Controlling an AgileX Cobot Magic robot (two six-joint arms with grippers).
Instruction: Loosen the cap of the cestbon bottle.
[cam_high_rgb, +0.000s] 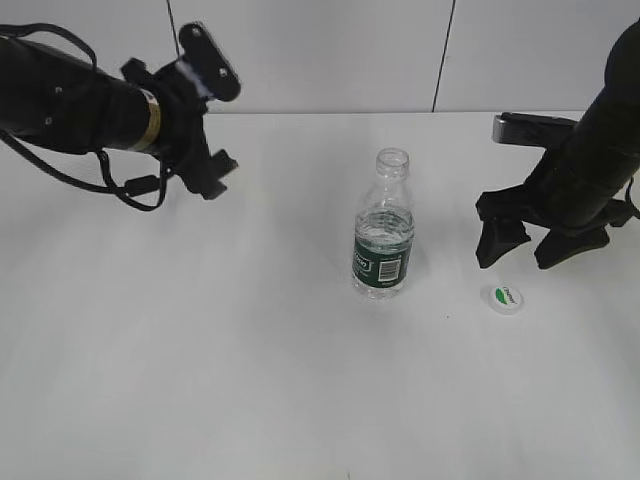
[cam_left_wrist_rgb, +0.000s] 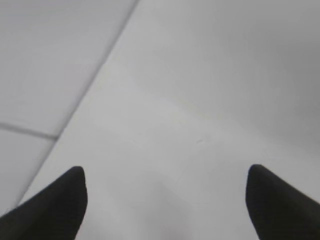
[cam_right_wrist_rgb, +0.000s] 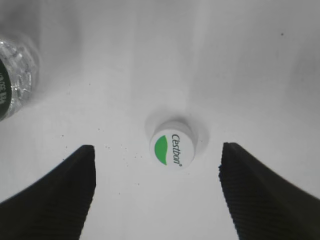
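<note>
The cestbon bottle (cam_high_rgb: 383, 232), clear with a dark green label, stands upright mid-table with its neck uncovered; its edge shows at the left of the right wrist view (cam_right_wrist_rgb: 12, 75). The white cap (cam_high_rgb: 503, 297) with a green mark lies flat on the table to the bottle's right, apart from it. My right gripper (cam_high_rgb: 543, 243) hangs open just behind and above the cap (cam_right_wrist_rgb: 173, 148), which lies ahead of the gap between its fingers. My left gripper (cam_high_rgb: 205, 120) is raised at the upper left, open and empty (cam_left_wrist_rgb: 165, 172), far from the bottle.
The white table (cam_high_rgb: 200, 380) runs to a pale panelled wall (cam_high_rgb: 320, 50) at the back. The left wrist view shows only bare table and wall panels. Nothing else stands near the bottle or the cap.
</note>
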